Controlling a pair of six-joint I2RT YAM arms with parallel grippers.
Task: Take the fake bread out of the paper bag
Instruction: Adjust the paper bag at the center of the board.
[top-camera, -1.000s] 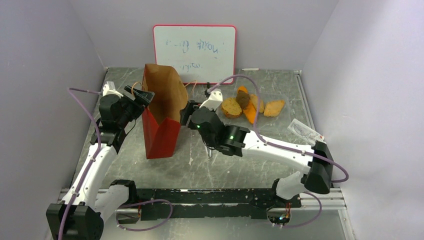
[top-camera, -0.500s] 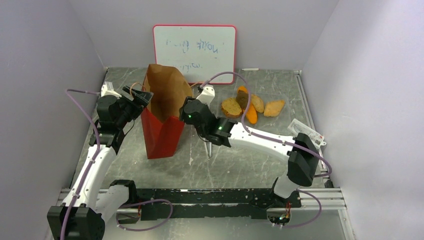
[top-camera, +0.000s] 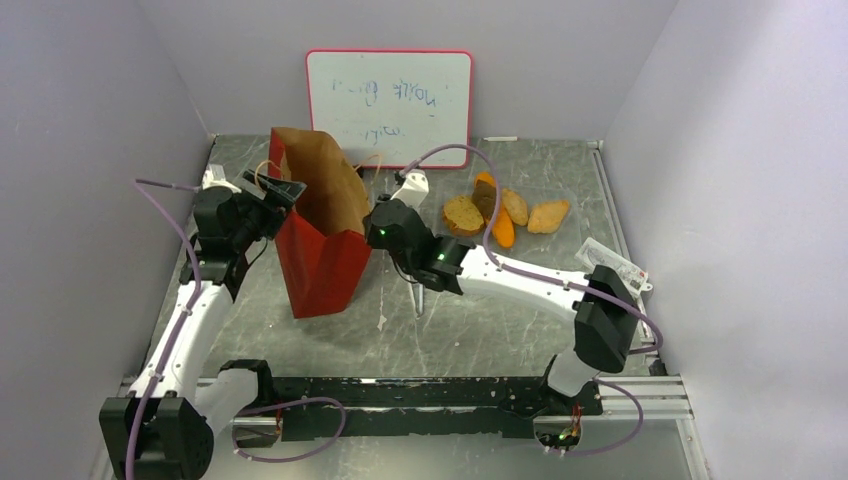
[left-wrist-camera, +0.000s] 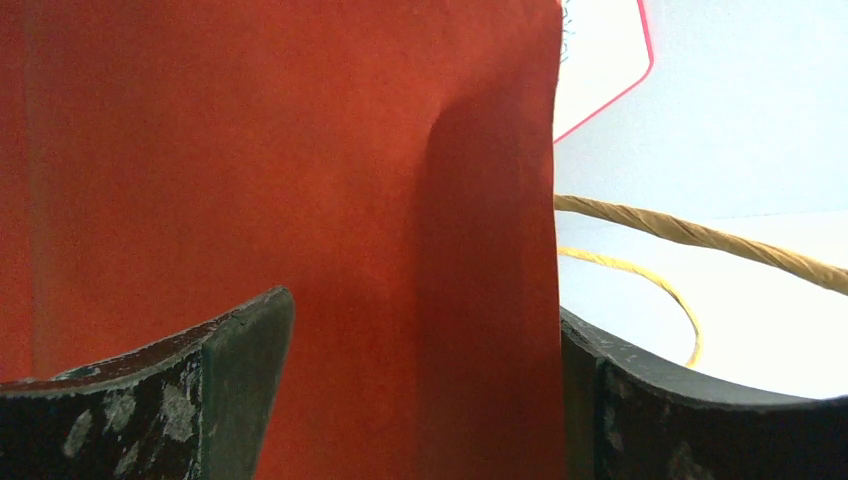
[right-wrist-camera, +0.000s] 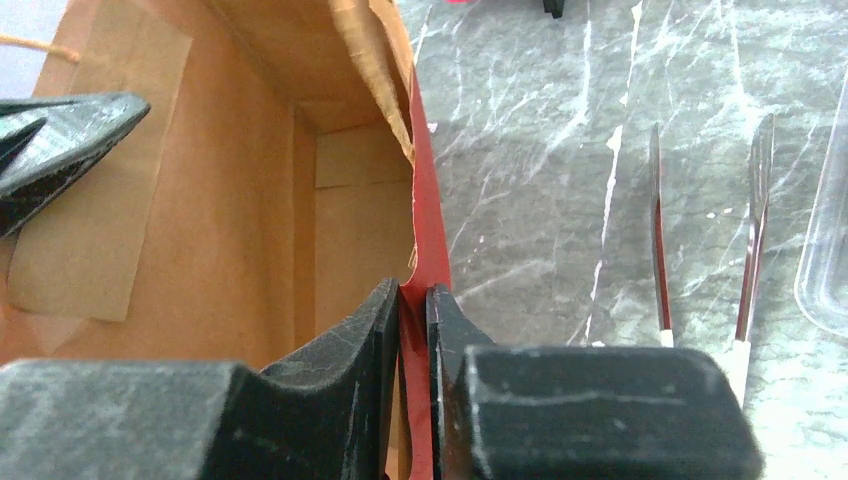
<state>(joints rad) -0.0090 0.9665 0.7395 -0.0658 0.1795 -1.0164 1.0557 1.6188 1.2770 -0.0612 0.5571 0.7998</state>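
Note:
The paper bag, red outside and brown inside, stands upright left of centre and leans a little left. My right gripper is shut on the top of its right wall; in the right wrist view the fingers pinch the red edge, and the brown inside shows no bread. My left gripper is open at the bag's upper left edge, with the red wall between its fingers and the tan handles beyond. The fake bread lies on the table at the back right: a round brown slice, an orange loaf and rolls.
A whiteboard leans on the back wall behind the bag. A knife and a fork lie on the marble table under the right arm. A small wrapped packet sits near the right edge. A clear plastic edge shows at right.
The right gripper has closed on the bag's right wall. The bag's top has shifted and leaned left, and the left gripper has opened slightly.

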